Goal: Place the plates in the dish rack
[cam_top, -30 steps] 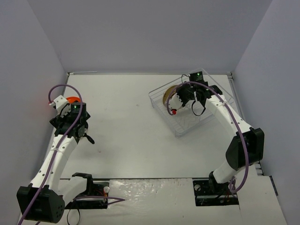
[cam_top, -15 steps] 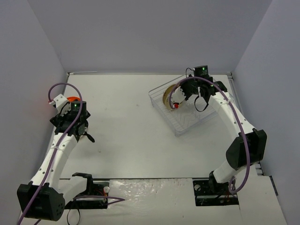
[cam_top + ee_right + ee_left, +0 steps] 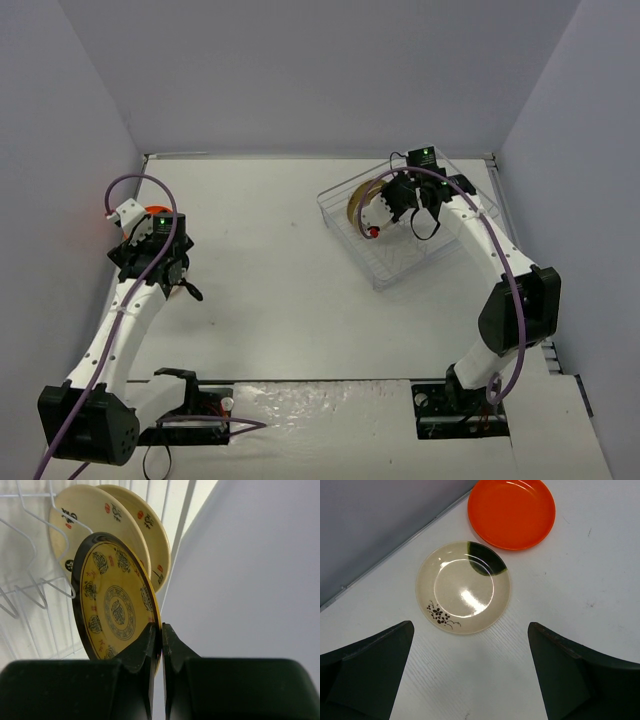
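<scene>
My left gripper (image 3: 470, 675) is open and empty, above the table just short of a cream plate (image 3: 463, 587) with a dark patch and small flowers. An orange plate (image 3: 511, 512) lies flat just beyond it, and shows in the top view (image 3: 155, 210) beside the left wrist (image 3: 155, 245). My right gripper (image 3: 161, 635) is shut on the rim of the dark brown plate with the yellow centre (image 3: 115, 605), held upright among the white dividers of the dish rack (image 3: 420, 255). Two more cream plates (image 3: 95, 517) stand upright behind it.
The grey left wall (image 3: 370, 525) runs close beside the cream and orange plates. The rack stands at the back right, near the right wall (image 3: 570, 150). White wire dividers (image 3: 30, 585) rise left of the held plate.
</scene>
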You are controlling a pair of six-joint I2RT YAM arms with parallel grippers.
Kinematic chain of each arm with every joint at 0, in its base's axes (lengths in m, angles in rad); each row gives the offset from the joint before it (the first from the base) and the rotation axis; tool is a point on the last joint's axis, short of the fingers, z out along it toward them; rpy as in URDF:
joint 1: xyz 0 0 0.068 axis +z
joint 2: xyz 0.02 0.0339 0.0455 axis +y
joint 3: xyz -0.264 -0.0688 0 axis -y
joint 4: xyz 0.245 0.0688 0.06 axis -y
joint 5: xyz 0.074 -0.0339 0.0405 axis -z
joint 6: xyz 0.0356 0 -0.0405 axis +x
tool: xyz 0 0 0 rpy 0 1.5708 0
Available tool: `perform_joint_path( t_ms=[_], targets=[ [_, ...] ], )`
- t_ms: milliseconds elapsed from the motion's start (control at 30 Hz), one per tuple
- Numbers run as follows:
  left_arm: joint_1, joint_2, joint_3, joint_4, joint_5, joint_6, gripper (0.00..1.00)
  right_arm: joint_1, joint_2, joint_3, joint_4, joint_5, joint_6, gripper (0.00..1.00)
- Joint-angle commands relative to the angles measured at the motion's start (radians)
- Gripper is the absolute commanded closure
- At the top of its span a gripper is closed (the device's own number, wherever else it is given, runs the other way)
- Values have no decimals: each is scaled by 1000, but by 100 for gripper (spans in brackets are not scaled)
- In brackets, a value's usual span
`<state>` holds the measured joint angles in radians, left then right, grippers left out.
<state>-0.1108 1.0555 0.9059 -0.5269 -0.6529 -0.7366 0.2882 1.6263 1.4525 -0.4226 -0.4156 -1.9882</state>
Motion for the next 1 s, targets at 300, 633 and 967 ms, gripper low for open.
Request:
perform_joint_path(
  t_ms=[300, 633, 967],
  targets=[
    [5, -3, 56, 10, -28, -4, 3, 11, -20, -40, 27, -36, -158, 100],
    [5, 2, 60, 8, -27, -4, 3, 12, 7, -74, 30, -77, -174, 100],
    [5, 4, 65, -1, -27, -6, 3, 12, 46, -80, 33, -95, -168, 94]
  ],
)
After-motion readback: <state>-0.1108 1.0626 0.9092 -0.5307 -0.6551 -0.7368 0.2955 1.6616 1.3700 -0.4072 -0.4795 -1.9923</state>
